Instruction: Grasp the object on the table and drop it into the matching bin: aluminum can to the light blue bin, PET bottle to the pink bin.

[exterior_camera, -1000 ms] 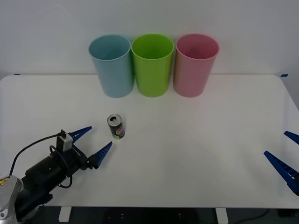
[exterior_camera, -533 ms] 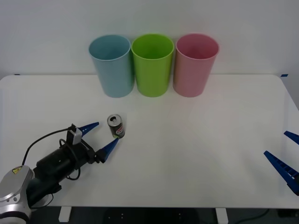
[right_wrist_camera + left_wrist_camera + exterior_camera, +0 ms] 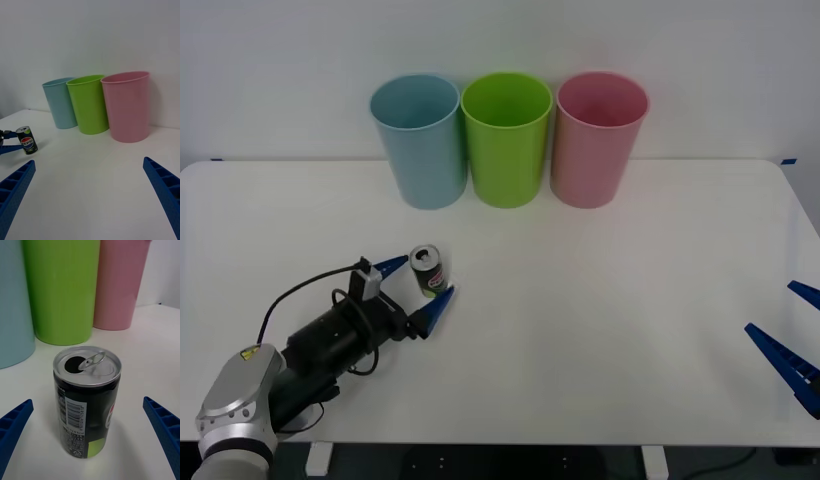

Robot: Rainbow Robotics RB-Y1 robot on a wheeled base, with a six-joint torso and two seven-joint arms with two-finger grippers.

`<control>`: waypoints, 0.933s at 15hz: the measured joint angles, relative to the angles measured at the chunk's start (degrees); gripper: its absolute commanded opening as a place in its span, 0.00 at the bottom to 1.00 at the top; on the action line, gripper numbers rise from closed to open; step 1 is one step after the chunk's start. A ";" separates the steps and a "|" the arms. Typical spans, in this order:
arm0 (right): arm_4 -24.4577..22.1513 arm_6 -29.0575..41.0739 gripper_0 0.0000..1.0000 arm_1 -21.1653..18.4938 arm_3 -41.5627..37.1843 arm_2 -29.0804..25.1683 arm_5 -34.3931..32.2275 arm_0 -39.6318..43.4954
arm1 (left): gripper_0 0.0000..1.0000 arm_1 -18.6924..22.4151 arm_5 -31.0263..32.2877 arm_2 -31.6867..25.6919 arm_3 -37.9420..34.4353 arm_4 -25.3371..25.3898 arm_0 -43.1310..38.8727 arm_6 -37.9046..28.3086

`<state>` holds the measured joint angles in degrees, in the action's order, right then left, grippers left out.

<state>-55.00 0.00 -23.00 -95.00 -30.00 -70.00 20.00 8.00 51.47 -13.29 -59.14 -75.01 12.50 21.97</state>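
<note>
A small dark aluminum can [image 3: 427,271] [image 3: 87,402] [image 3: 26,140] with a silver opened top stands upright on the white table [image 3: 600,300]. My left gripper [image 3: 417,286] is open, one blue finger on each side of the can, apart from it. Behind stand the light blue bin [image 3: 420,140] [image 3: 61,102] [image 3: 13,300] and the pink bin [image 3: 597,137] [image 3: 126,106] [image 3: 118,281]. My right gripper [image 3: 795,335] [image 3: 90,195] waits open at the table's right front edge.
A green bin [image 3: 506,138] [image 3: 90,103] [image 3: 62,288] stands between the light blue and pink bins, all three touching in a row at the table's back. A black cable loops over the left arm's wrist [image 3: 330,340].
My left arm has pushed forward and rightward, so its open fingers now flank the can instead of lying short of it. The can and right arm have not moved.
</note>
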 measured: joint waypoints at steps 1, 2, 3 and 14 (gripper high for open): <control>0.00 0.00 1.00 0.00 0.00 0.00 0.00 0.00 | 1.00 -0.48 -0.78 -0.04 0.00 -0.58 0.34 0.14; 0.00 0.00 1.00 0.00 0.00 0.00 0.00 0.00 | 1.00 -0.96 -1.67 -0.05 0.00 -1.22 0.66 0.28; 0.00 0.00 1.00 0.00 0.00 0.00 0.00 0.00 | 1.00 -1.32 -2.21 -0.12 0.02 -1.81 0.99 0.34; 0.00 0.00 1.00 0.00 0.00 0.00 0.00 0.00 | 0.03 -1.84 -2.61 -0.98 4.04 -2.48 3.85 2.02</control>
<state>-55.00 0.00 -23.00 -95.00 -30.00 -70.00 20.00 6.16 48.86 -14.27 -55.10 -77.49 16.35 23.99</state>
